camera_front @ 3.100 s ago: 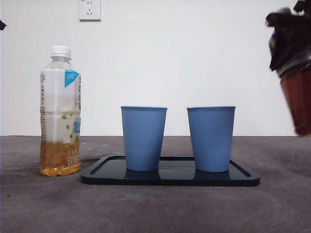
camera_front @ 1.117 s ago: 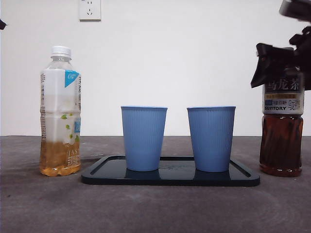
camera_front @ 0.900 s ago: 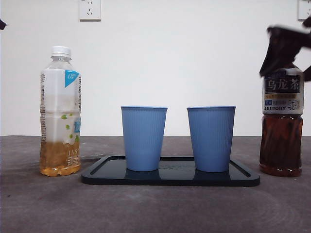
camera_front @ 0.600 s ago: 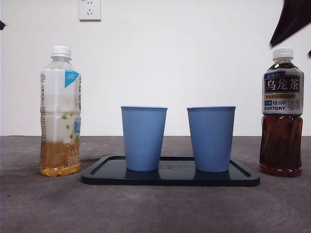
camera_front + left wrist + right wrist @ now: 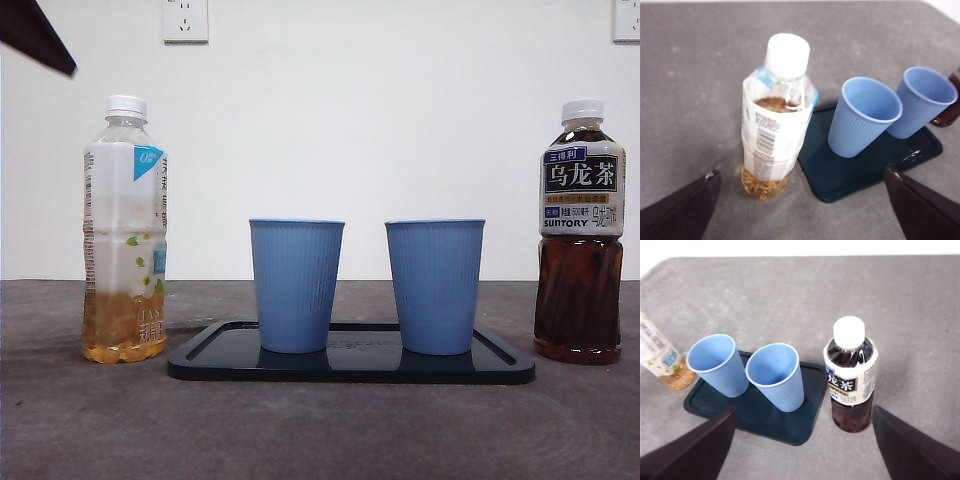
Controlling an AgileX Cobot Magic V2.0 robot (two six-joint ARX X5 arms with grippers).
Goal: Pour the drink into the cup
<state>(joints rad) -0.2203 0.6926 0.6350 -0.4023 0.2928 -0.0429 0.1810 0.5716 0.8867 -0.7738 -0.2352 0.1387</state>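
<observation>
Left gripper [image 5: 800, 200], jaws wide apart, hovers above the clear pale-labelled plastic bottle of amber tea [image 5: 776, 117] — reach-in step, nothing grasped
Right gripper [image 5: 802, 442] also spread, drawn back from the dark capped oolong bottle [image 5: 851, 374]; two empty blue ribbed cups [image 5: 296, 285] stand at the pale bottle's 3 o'clock on a black tray [image 5: 350, 368] — next: left gripper closes in on the pale bottle

The dark tea bottle [image 5: 581, 232], at 3 o'clock of the tray, carries a black label [image 5: 583, 176] with large white characters 乌龙茶 and, below them, SUNTORY; the pale bottle [image 5: 124, 230] at 9 o'clock has print too small to read
</observation>
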